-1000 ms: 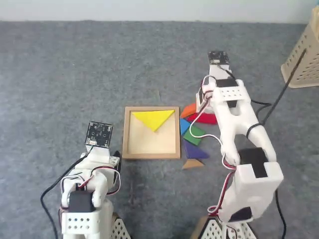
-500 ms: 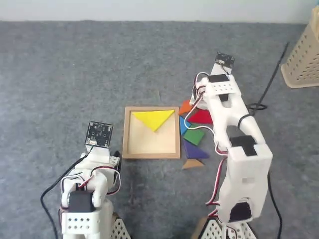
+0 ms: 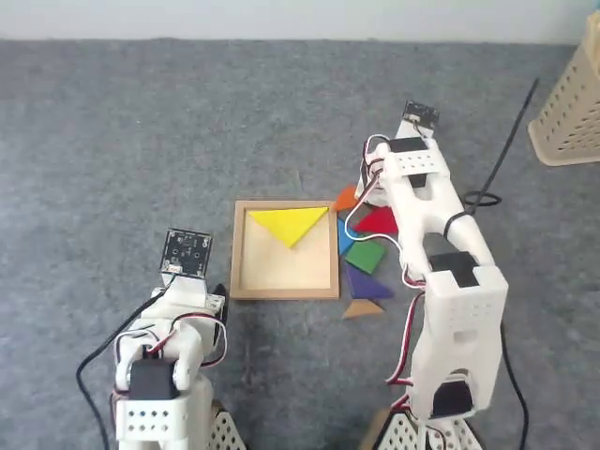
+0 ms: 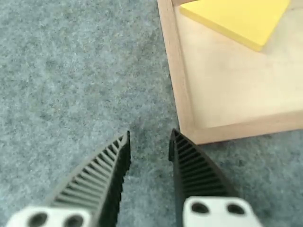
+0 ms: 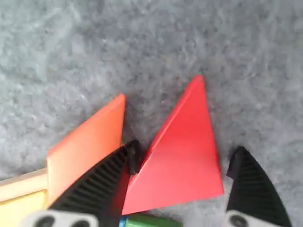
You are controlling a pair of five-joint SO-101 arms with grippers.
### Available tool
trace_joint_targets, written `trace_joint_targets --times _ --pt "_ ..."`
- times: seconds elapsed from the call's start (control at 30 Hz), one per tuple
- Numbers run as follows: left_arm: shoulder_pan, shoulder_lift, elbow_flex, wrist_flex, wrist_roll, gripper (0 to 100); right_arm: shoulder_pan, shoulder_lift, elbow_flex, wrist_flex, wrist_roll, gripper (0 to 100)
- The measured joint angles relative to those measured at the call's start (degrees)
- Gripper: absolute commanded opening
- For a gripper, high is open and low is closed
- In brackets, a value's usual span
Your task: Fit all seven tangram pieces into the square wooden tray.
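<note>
Seven tangram pieces can be counted in the high view, one of each colour. One, the yellow triangle (image 3: 288,223), lies inside the square wooden tray (image 3: 284,293) at the centre of the frame, with its long edge along the tray's upper wall. Six lie on the grey carpet (image 3: 141,122) just right of the tray. An orange piece (image 3: 347,198) is uppermost, then come the red triangle (image 3: 381,221), a blue piece (image 3: 344,236), a green square (image 3: 367,255) and a purple triangle (image 3: 364,281). A tan triangle (image 3: 362,308) is lowest and slightly apart.

Two arms stand at the lower edge. The right arm (image 3: 427,202) extends up over the cluster and covers part of the orange and red pieces, so the orange piece's shape cannot be made out. The blue piece appears as a narrow strip between the tray and the green square.

The right gripper (image 5: 186,149) is spread wide and straddles the red triangle. One black fingertip sits at the seam between orange and red, the other just past the red piece's far edge; whether either touches it is unclear. The left gripper (image 4: 149,137) hangs over bare carpet just outside the tray's lower left corner, its jaws parted by a narrow gap with nothing between them.

One cream basket (image 3: 572,103) is cut off by the upper right edge of the frame.
</note>
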Motion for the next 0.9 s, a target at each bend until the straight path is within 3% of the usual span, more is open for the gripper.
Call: trace_joint_targets --times 0.1,0.27,0.43,0.9 --pt "0.0 0.0 0.0 0.0 0.0 13 0.0 0.3 -0.4 0.7 0.0 28.6" --pt "0.0 0.0 0.0 0.0 0.0 13 0.4 0.3 -0.4 1.1 0.0 17.0" --pt "0.0 0.0 0.0 0.0 0.0 13 1.3 0.2 -0.8 3.2 0.8 16.7" --pt "0.0 0.0 0.0 0.0 0.0 13 4.4 0.3 -2.0 13.1 42.6 16.6"
